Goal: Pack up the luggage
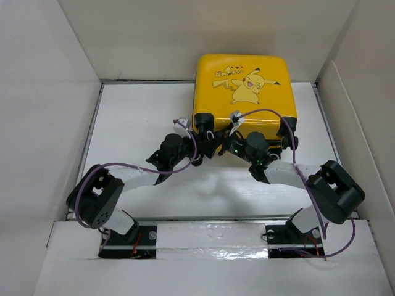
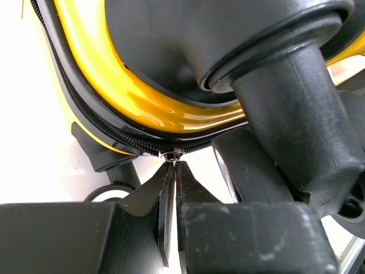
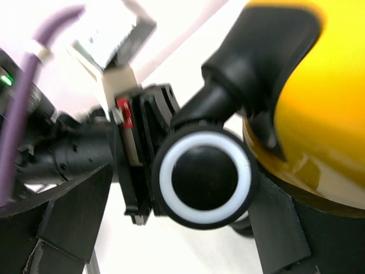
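Since the yellow Pikachu suitcase (image 1: 244,92) lies flat with its lid up at the far middle of the white table (image 1: 142,117), wheels towards the arms, its zipper seam (image 2: 114,134) runs along the near edge within reach. The left gripper (image 2: 173,166) has its fingers pressed together on what looks like the small metal zipper pull (image 2: 173,154), probably to draw it along the seam. The right gripper (image 1: 234,143) stands spread wide just beside a black-and-white wheel (image 3: 205,178), seemingly placed to steady the case.
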Controlling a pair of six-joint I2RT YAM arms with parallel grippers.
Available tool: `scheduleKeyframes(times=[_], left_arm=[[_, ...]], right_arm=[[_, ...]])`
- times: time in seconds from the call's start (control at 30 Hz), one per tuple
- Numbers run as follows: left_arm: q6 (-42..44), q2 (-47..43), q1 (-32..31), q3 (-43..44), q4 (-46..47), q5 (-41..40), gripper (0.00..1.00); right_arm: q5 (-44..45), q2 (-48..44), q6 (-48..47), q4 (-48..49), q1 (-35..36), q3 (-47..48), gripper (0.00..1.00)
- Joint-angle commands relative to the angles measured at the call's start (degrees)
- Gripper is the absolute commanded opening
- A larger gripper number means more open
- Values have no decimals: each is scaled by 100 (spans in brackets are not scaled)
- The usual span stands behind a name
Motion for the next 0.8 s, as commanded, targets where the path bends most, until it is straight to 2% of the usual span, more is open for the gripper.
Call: scheduleKeyframes(times=[0.0,0.13,0.33,0.43,0.47,0.6,0.63,0.7,0.73,0.77], left_arm=[[57,-115,-204,310,708,444,0],[74,-176,-204,284,699,436,0],[83,-185,-204,292,681,444,0],[92,-177,-204,292,681,436,0],[92,-176,-204,292,681,427,0],[101,-159,-204,301,690,436,0],[101,-159,-204,310,690,436,0],[101,-150,-204,310,699,444,0],[101,-150,-204,319,699,444,0],[109,-150,-204,319,699,444,0]], right_arm=[[87,-72,235,864,-172,-34,100],[253,-37,498,1067,-277,-227,100],[165,402,613,909,-277,238,100],[341,473,692,979,-225,309,96],[341,525,693,901,-225,370,90],[577,605,640,348,-163,625,87],[640,613,649,259,-102,660,82],[719,631,649,267,-102,643,67],[771,614,684,259,-102,599,56],[824,596,693,215,-102,590,35]])
